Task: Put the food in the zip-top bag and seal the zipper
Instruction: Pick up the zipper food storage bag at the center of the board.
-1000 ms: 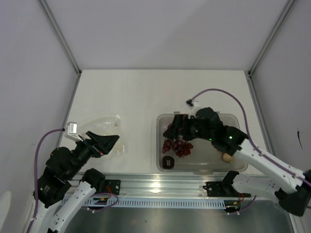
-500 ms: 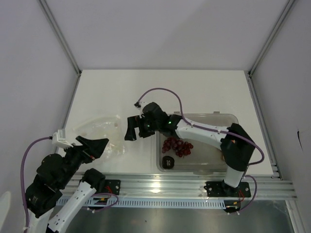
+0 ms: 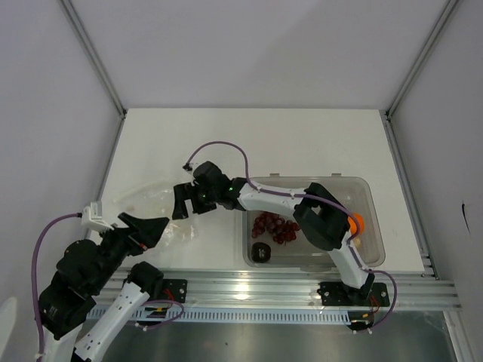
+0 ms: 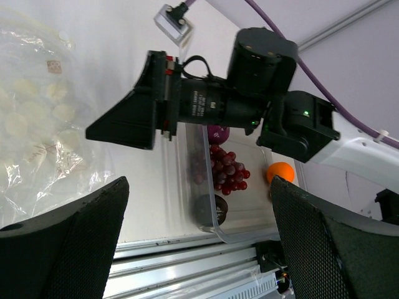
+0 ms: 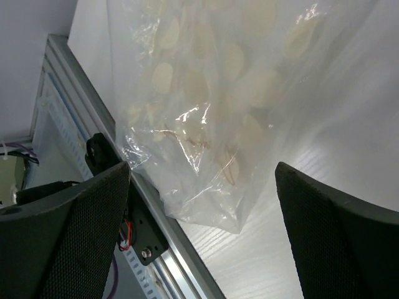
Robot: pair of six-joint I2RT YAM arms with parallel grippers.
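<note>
Hovering right gripper (image 3: 181, 205): we see it spread wide, empty, above zip-top bag (image 3: 151, 197).
Left gripper (image 3: 155, 226): spread wide, empty.
Tub (image 3: 355, 185): grape bunch (image 3: 275, 226) inside.

table (image 3: 302, 143): white, flat, with a faint wood grain that shows in the right wrist view
tub (image 3: 355, 183): clear, rigid, rectangular with rounded corners; stands on the right part of the table, near its front edge
rail (image 3: 249, 285): silver metal, slotted, running along the table's near edge
toothed strip (image 3: 256, 312): white, comb-like, lying parallel to the rail just in front of it
walls (image 3: 249, 53): plain pale panels closing the table in at the back and both sides
struts (image 3: 94, 56): two grey metal bars slanting down to the back corners
</note>
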